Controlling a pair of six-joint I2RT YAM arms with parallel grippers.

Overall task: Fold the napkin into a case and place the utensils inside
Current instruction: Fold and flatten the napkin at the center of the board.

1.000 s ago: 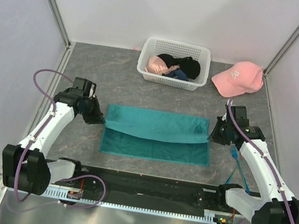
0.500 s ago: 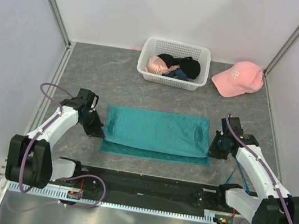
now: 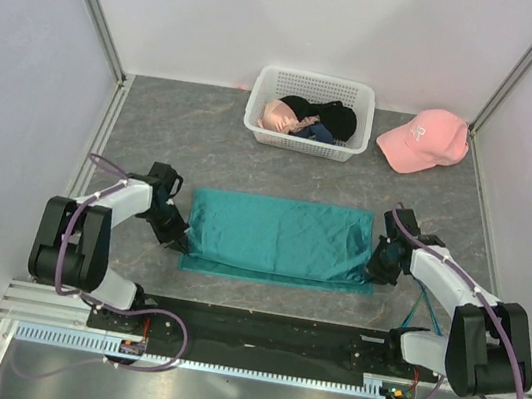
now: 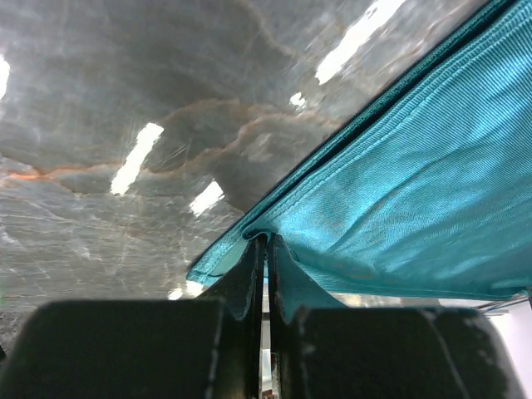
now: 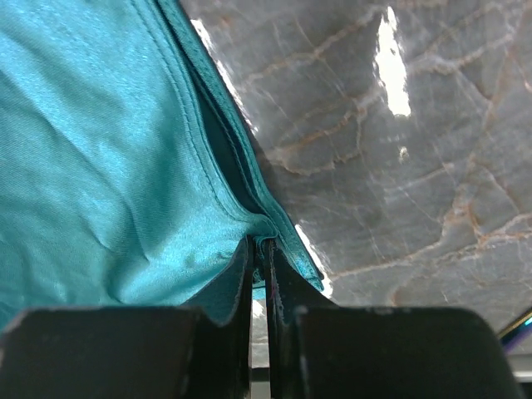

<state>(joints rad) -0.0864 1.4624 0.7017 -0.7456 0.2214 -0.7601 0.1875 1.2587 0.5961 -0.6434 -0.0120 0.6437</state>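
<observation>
The teal-green napkin (image 3: 280,238) lies folded double on the table, its top layer nearly covering the lower one, with a thin strip of the lower layer showing along the near edge. My left gripper (image 3: 182,240) is shut on the napkin's left corner (image 4: 332,208). My right gripper (image 3: 371,270) is shut on its right corner (image 5: 125,166). A thin blue utensil (image 3: 421,285) lies on the table beside my right arm; a small piece of it shows at the right wrist view's edge (image 5: 519,322). The red-purple utensil is out of view.
A white lattice basket (image 3: 313,90) with black and pink garments stands at the back. A pink baseball cap (image 3: 422,138) lies to its right. Grey walls close in both sides.
Both grippers pulled the napkin's upper edge toward the near side, laying the top layer over the lower one. The exposed lower strip has shrunk to a thin band.
</observation>
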